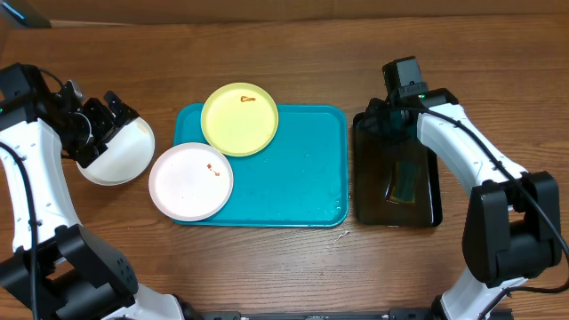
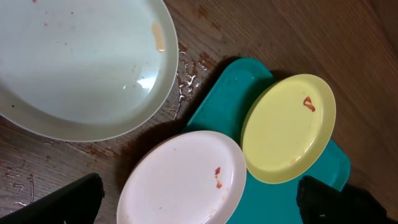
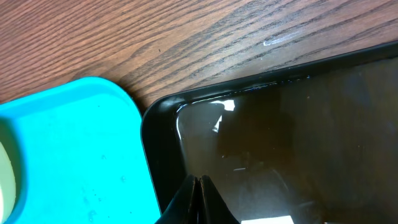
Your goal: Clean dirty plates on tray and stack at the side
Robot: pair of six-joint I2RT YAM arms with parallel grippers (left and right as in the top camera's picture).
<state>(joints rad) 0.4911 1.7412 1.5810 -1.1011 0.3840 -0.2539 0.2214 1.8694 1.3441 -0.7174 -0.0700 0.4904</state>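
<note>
Overhead: left hand (image 1: 120, 108) spread over off-tray plate (image 1: 116, 156); right hand (image 3: 198, 186) closed.

- the leftmost white plate (image 1: 120, 158) is partly under the left end effector (image 1: 108, 116); the left wrist view crops its top and left.
- the smeared white plate (image 2: 180, 180) runs off that view's bottom edge.
- right wrist view shows only a corner of the tray (image 3: 68, 149) and a sliver of the yellow plate (image 3: 5, 174).
- the dark thing (image 1: 403, 182) in the black tray (image 1: 372, 191): cannot tell what.
</note>
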